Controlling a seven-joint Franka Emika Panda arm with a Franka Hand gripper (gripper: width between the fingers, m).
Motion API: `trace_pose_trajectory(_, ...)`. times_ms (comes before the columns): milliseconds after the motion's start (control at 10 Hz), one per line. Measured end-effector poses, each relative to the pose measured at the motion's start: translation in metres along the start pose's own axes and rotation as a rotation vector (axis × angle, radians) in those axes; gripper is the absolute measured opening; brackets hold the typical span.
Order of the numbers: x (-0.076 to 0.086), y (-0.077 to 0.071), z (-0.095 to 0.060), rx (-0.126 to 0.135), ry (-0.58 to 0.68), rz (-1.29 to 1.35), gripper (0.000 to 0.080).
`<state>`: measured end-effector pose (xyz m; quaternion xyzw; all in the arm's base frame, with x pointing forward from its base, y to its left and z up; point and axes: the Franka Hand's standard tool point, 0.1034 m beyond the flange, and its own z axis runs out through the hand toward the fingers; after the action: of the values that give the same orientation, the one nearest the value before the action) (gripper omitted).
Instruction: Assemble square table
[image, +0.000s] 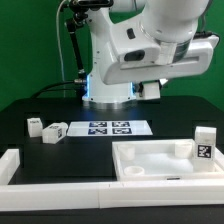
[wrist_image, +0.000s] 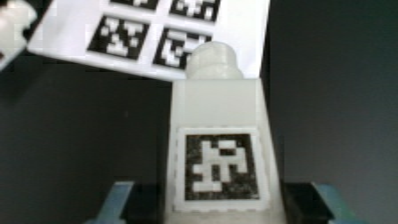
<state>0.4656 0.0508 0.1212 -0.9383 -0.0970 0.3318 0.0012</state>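
Item: one arm. We record smooth, rounded white shells with a glossy finish, parted by thin dark seams at the joints. We note a broad, cylindrical white base, with an upright strip of blue light low on each side. We list black cables running beside the column on the exterior view's left, and a dark grey patch under the foremost shell. Jaws: in the wrist view we see two blue-grey pads, flat-faced and blurred.

Square tabletop lies near an upright leg post
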Motion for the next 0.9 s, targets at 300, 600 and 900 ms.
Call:
trace_pose_trajectory(300, 0.004, 0.004, -0.015, -0.010, 0.239, -0.017, 0.0291)
trace_pose_trajectory(600, 0.034, 0.026, -0.099, 0.021, 0.566, -0.017, 0.0291)
trace_pose_trajectory(900, 0.036, 0.036, -0.107, -0.011, 0.812, 0.009, 0.0291)
